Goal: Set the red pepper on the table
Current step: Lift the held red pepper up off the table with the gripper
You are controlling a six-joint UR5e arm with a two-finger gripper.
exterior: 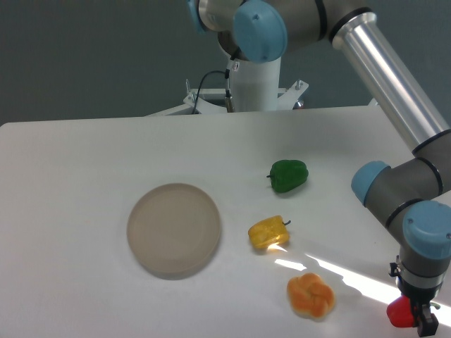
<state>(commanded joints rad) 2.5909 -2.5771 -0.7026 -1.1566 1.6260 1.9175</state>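
Camera: glossy rounded red pepper (399, 313) beside hand (423, 318), matte table (70, 176).

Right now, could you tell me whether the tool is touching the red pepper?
Touching. The camera view shows the tool at the lower right edge with the red pepper pressed directly against its dark fingers, no gap between them.

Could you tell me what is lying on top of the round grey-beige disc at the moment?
Nothing shows on the disc; its whole top is in view and bare. The red pepper is far off at the gripper, near the table edge.
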